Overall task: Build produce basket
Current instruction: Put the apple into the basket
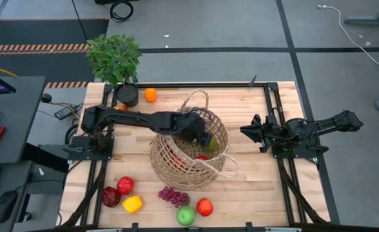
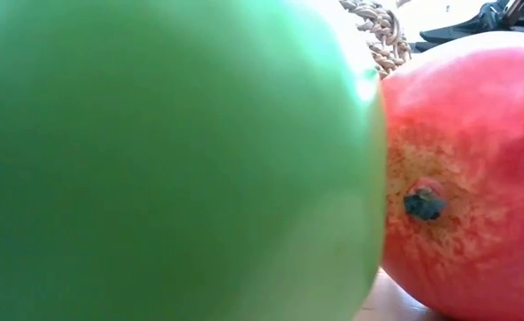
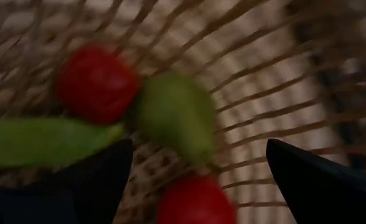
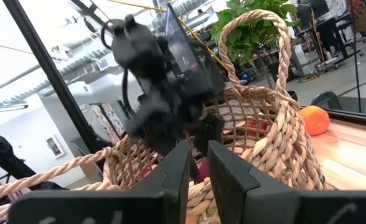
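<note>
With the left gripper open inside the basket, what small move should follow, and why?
Probably lift the left gripper straight up out of the basket. Its fingers stand wide apart with nothing between them, and the pear lies on the basket floor beside a red fruit, so it looks released.

Your low view is almost wholly blocked by a green apple point(image 2: 168, 160) and a red fruit point(image 2: 467, 169), both cropped; only a scrap of basket point(image 2: 380, 36) shows at 1 o'clock.
</note>
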